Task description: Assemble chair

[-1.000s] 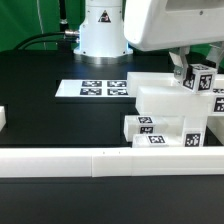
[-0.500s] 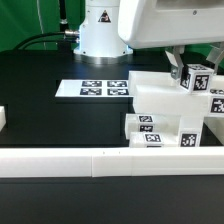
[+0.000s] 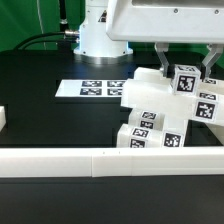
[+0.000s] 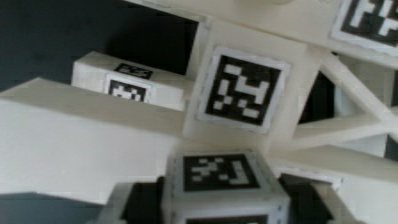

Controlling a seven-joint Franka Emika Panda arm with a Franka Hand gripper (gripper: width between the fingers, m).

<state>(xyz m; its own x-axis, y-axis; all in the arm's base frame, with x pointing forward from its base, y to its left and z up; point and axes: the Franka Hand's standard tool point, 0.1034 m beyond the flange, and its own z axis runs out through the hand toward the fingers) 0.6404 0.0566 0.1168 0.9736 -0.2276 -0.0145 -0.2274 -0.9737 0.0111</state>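
Observation:
The chair is a cluster of white tagged panels and blocks near the exterior view's right, and it stands upright, turned at an angle, behind the border rail. Its lower tagged blocks sit close to the rail. My gripper reaches down from above onto the cluster's upper right. It is shut on a cube-like tagged end block. In the wrist view the fingers flank that block, and my gripper is closed on its sides. Beyond it lie a tagged upright bar and a smaller tagged piece.
The marker board lies flat on the black table at the chair's left in the exterior view. A long low white border rail runs along the front. A small white piece sits at the left edge. The arm's base stands behind.
My gripper has shifted toward the exterior view's left and turned, still shut on the block. The chair cluster has turned and moved left with it.

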